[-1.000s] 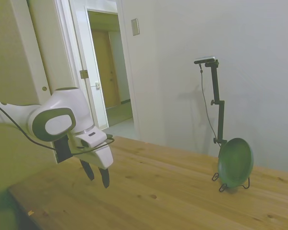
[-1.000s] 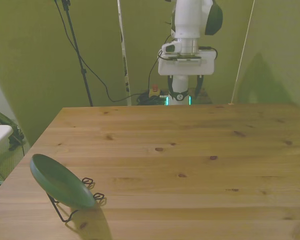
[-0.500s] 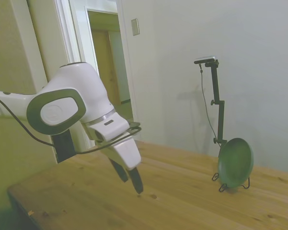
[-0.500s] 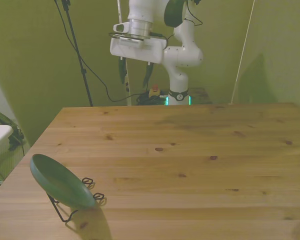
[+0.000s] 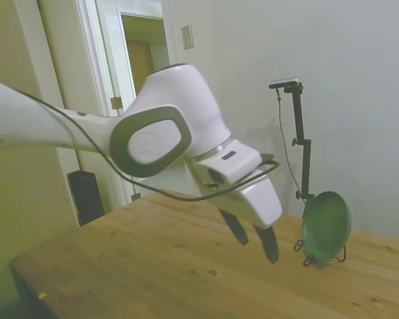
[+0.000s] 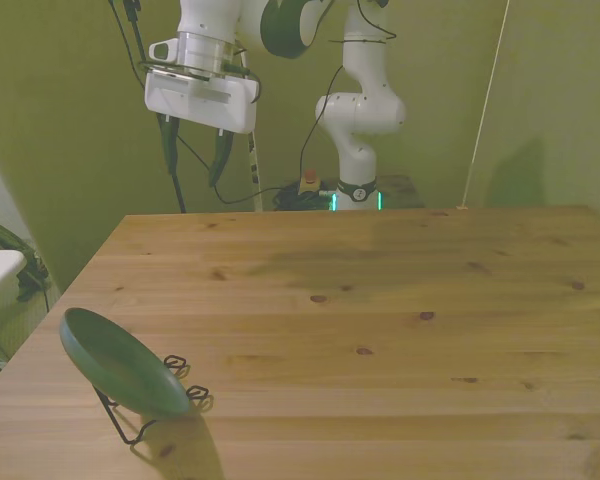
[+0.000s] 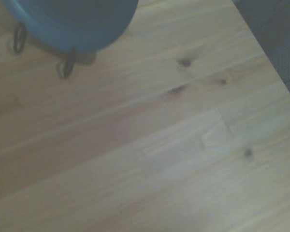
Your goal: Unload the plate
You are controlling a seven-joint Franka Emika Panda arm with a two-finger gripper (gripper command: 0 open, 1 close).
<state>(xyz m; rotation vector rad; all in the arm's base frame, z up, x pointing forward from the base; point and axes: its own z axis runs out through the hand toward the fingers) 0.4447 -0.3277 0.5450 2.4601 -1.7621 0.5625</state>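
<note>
The dark-green plate (image 5: 326, 224) leans nearly upright in a thin black wire stand (image 5: 308, 256) on the wooden table (image 5: 186, 266). In the front view the plate (image 6: 120, 362) sits near the front left corner, held by the stand (image 6: 130, 425). My gripper (image 6: 193, 155) hangs high above the table's far left side, well short of the plate, open and holding nothing. From the side, the gripper (image 5: 254, 240) points down with a gap between it and the plate. The wrist view catches the plate's lower edge (image 7: 72, 19) and bare wood.
The table's edge (image 7: 261, 53) runs well away from the plate in the wrist view. An open doorway (image 5: 149, 100) lies behind the arm in the side view. Cables and a thin pole (image 6: 245, 100) stand behind the table's far edge.
The arm has swung from over the table's far middle toward the front view's left and risen, bringing the gripper nearer the plate's side. The plate and stand have not moved.
</note>
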